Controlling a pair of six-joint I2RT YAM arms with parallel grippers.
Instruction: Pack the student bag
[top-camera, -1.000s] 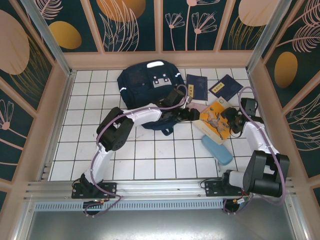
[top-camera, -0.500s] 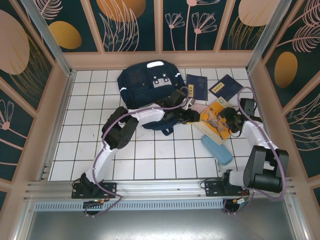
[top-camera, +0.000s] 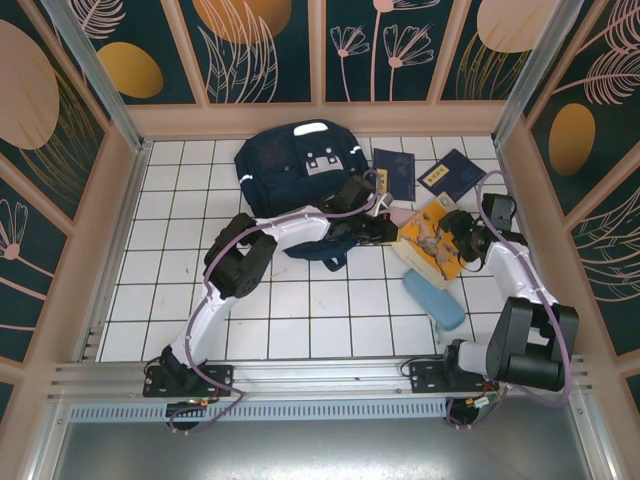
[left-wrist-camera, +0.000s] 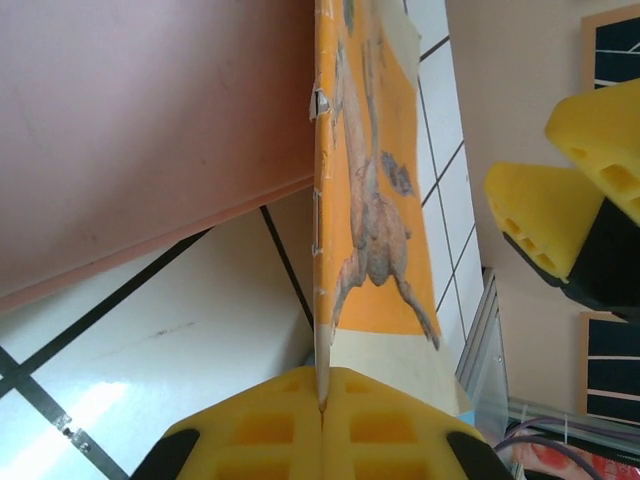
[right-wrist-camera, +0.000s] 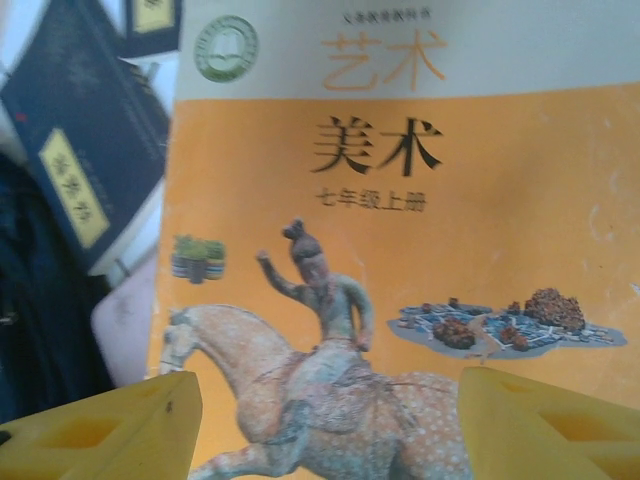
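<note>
The student bag (top-camera: 298, 166), a dark navy backpack with white stripes, lies at the back of the tiled floor; its dark fabric also fills the left edge of the right wrist view (right-wrist-camera: 35, 330). An orange art textbook (top-camera: 433, 243) (right-wrist-camera: 400, 240) lies to its right. My left gripper (top-camera: 394, 232) (left-wrist-camera: 322, 405) is shut on the textbook's (left-wrist-camera: 372, 200) left edge, the thin edge pinched between the yellow pads. My right gripper (top-camera: 458, 233) (right-wrist-camera: 325, 430) hovers open over the cover, one finger (right-wrist-camera: 110, 425) on each side of the horse picture. Its yellow fingers (left-wrist-camera: 540, 215) also appear in the left wrist view.
Two navy booklets (top-camera: 393, 172) (top-camera: 452, 173) lie behind the textbook, one close to it (right-wrist-camera: 90, 150). A light blue pencil case (top-camera: 434, 300) lies in front of it. A pink flat item (left-wrist-camera: 150, 120) (right-wrist-camera: 125, 330) sits by the textbook's left edge. Walls close in on the right.
My left gripper has closed from open onto the textbook's left edge. The right gripper has stayed open, shifting only slightly over the cover.
</note>
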